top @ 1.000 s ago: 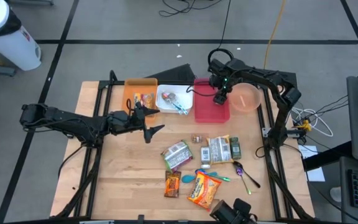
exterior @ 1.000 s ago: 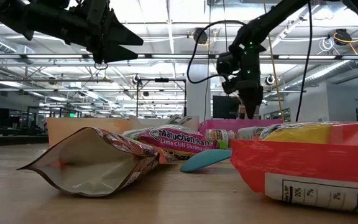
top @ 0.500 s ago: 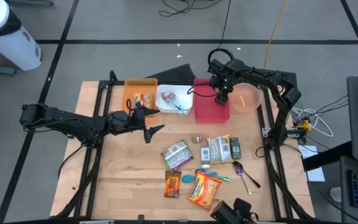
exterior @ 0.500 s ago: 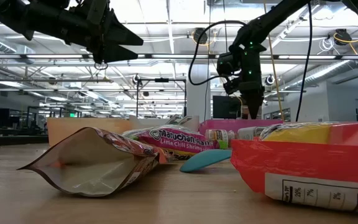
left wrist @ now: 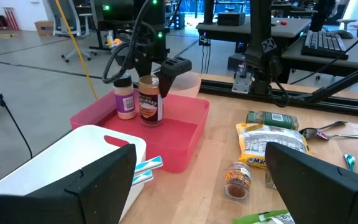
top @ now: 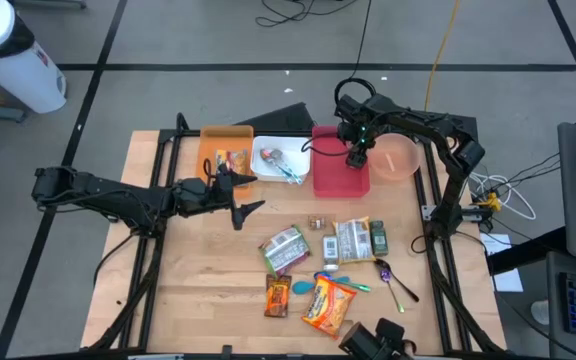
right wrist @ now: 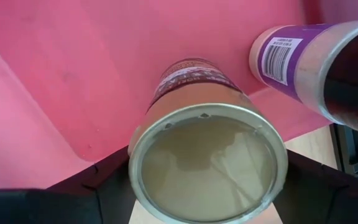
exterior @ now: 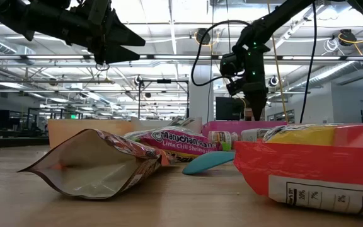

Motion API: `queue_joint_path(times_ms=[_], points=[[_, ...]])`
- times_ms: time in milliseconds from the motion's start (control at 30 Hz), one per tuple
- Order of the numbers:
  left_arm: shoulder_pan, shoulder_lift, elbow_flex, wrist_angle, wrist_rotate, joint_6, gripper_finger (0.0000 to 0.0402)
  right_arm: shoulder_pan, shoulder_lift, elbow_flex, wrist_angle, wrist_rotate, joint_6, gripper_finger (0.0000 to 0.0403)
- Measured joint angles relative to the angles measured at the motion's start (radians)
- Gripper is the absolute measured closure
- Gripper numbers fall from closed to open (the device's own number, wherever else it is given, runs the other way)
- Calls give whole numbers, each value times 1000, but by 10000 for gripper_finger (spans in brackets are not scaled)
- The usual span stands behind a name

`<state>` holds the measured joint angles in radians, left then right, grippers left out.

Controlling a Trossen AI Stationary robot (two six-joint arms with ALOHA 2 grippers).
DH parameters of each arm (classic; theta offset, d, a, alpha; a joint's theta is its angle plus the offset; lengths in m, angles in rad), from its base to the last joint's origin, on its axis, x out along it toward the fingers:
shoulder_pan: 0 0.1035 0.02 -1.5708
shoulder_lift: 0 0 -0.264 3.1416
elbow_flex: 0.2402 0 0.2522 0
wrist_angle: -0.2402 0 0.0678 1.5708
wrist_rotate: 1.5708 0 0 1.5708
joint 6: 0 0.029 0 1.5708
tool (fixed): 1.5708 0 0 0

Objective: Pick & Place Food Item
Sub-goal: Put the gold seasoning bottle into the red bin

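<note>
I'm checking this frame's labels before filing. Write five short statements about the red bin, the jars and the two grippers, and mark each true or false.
1. Two jars stand upright in the red bin. True: the brown-labelled jar and the pink jar.
2. The right gripper is above the orange bin. False: it is at the brown-labelled jar in the red bin.
3. The left gripper is open and holds nothing. True.
4. A small spice jar lies on its side on the table. True.
5. The white bin is empty. False: utensils and a wrapped item lie in it.
</note>
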<state>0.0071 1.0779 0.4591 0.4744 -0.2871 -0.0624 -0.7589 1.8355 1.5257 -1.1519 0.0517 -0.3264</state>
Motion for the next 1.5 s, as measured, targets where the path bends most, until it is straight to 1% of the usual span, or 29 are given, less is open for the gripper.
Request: queue_joint_path(times_ms=[300, 500, 1033, 1267, 1500], points=[[0, 0, 0, 0, 0, -1, 36, 0, 0, 0, -8, 1, -4, 104], [0, 0, 0, 0, 0, -2, 36, 0, 0, 0, -12, 30, -8, 104], [0, 0, 0, 0, 0, -2, 36, -1, 0, 0, -12, 27, 11, 103], [0, 0, 0, -1, 0, -2, 36, 1, 0, 0, -12, 31, -26, 103], [0, 0, 0, -3, 0, -4, 36, 1, 0, 0, -12, 30, -26, 103]])
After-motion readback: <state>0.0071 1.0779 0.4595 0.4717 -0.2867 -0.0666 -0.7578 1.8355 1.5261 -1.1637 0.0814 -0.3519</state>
